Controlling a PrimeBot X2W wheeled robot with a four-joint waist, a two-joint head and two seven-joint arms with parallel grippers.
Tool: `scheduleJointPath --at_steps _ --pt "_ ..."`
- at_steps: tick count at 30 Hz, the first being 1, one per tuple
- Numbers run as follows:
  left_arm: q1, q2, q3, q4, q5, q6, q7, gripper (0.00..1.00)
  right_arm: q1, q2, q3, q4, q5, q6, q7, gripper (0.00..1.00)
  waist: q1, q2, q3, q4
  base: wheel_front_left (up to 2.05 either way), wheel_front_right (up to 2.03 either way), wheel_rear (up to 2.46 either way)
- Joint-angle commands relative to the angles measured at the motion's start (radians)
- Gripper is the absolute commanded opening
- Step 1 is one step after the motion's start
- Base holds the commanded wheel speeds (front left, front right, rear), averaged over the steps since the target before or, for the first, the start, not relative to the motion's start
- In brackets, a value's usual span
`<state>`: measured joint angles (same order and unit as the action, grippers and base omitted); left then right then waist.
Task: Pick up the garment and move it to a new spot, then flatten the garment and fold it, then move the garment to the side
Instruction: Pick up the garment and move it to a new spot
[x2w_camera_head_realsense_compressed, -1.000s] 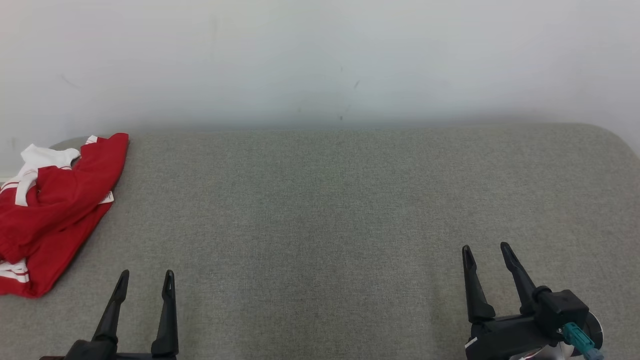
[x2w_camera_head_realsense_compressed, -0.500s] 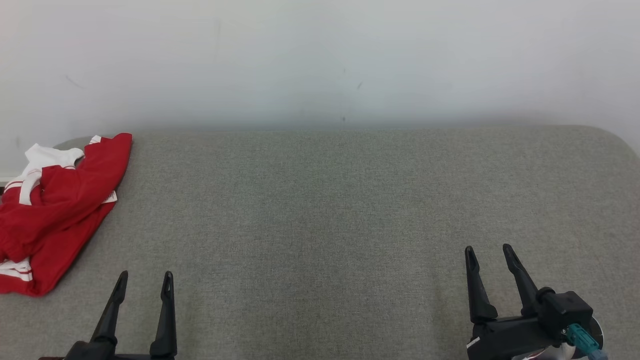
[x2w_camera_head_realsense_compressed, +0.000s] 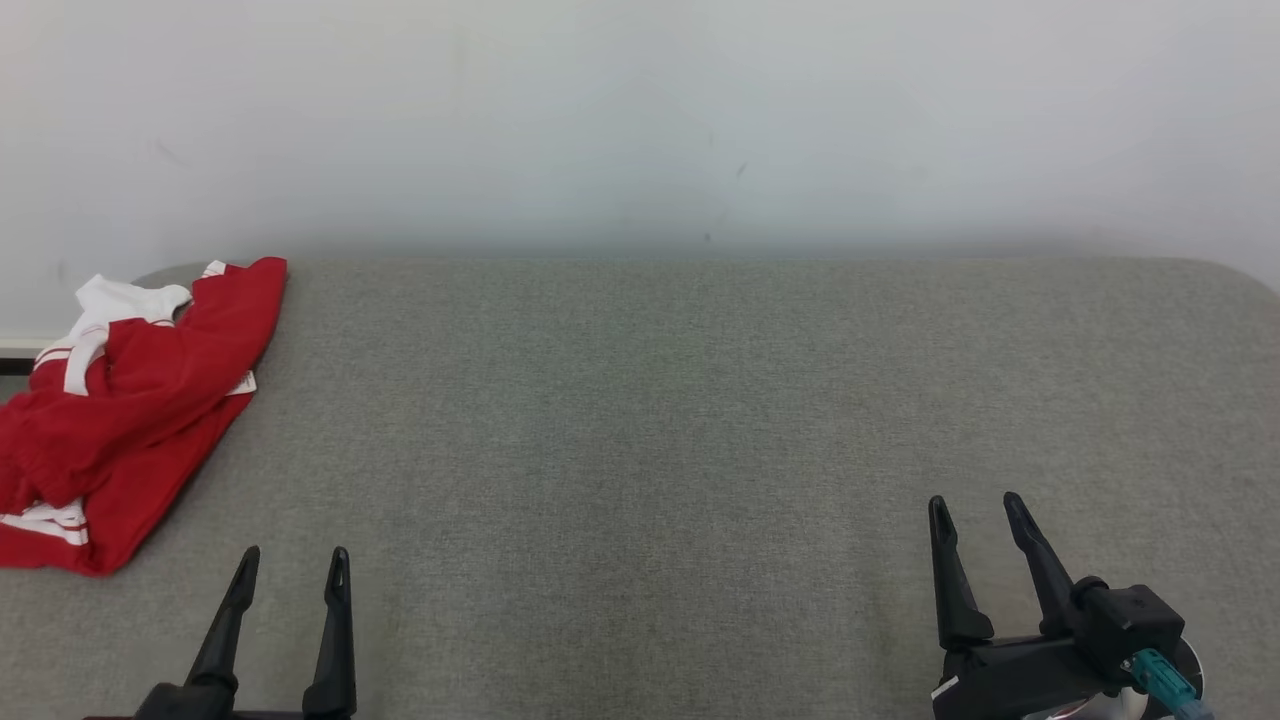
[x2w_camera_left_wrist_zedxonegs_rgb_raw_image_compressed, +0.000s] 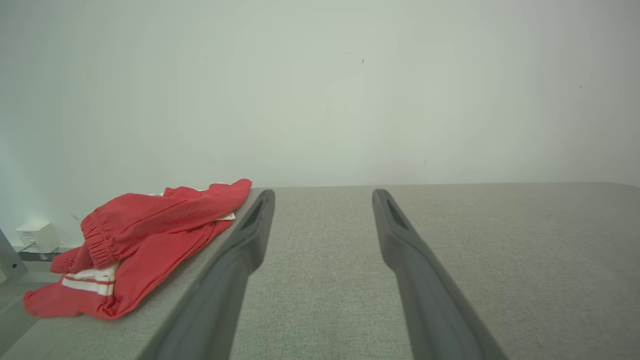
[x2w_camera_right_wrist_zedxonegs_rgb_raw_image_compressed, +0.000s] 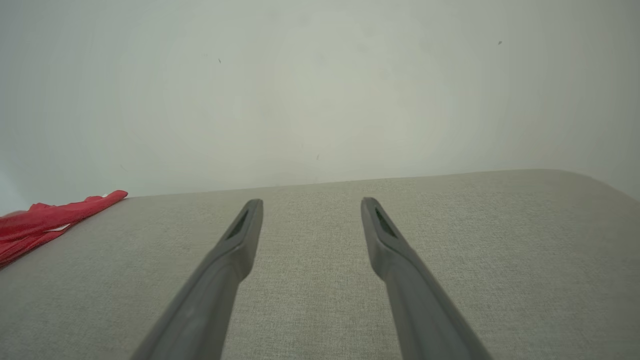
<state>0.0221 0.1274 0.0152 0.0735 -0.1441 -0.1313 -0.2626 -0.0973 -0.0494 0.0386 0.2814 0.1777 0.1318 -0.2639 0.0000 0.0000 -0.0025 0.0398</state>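
Note:
A crumpled red garment (x2w_camera_head_realsense_compressed: 130, 410) with white stripes and a white lining lies at the far left end of the grey padded table (x2w_camera_head_realsense_compressed: 680, 420). It also shows at the left in the left wrist view as the garment (x2w_camera_left_wrist_zedxonegs_rgb_raw_image_compressed: 145, 240), and as a red strip, the garment (x2w_camera_right_wrist_zedxonegs_rgb_raw_image_compressed: 45, 222), at the left edge of the right wrist view. My left gripper (x2w_camera_head_realsense_compressed: 293, 556) stands open and empty near the front edge, just right of the garment and apart from it. My right gripper (x2w_camera_head_realsense_compressed: 975, 502) is open and empty at the front right, far from the cloth.
A pale wall (x2w_camera_head_realsense_compressed: 640, 120) rises directly behind the table. The table's right end (x2w_camera_head_realsense_compressed: 1240, 290) is rounded. A small white box (x2w_camera_left_wrist_zedxonegs_rgb_raw_image_compressed: 35, 234) sits low by the wall past the table's left end. Bare grey surface spans the middle between the grippers.
The whole head view has shifted slightly, so the garment sits a little further right in the picture. Both grippers stay open in the same pose.

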Motion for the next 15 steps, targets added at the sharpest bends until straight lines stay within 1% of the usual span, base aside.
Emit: scheduleJointPath --at_steps 1,7,8,15 --pt "0.002 0.002 0.001 0.002 -0.004 0.002 -0.004 1.0 0.007 -0.002 0.0 0.002 0.007 -0.002 -0.001 1.0 0.0 0.0 0.001 0.017 0.0 0.0 0.0" --pt "-0.006 0.004 0.006 0.011 0.0 0.002 -0.004 1.0 0.013 -0.002 0.012 0.005 0.015 -0.002 -0.001 1.0 0.0 0.0 0.009 0.086 0.0 0.0 0.0" --pt "-0.007 0.005 0.008 0.014 -0.001 0.002 -0.004 1.0 0.012 -0.002 0.011 0.007 0.016 -0.002 -0.001 1.0 0.0 0.0 0.011 0.117 0.0 0.0 0.0" --pt "-0.011 0.008 0.017 0.021 0.002 0.003 -0.004 1.0 0.007 -0.002 0.008 0.009 0.01 -0.002 -0.001 1.0 0.0 0.0 0.018 0.236 0.0 0.0 0.0"
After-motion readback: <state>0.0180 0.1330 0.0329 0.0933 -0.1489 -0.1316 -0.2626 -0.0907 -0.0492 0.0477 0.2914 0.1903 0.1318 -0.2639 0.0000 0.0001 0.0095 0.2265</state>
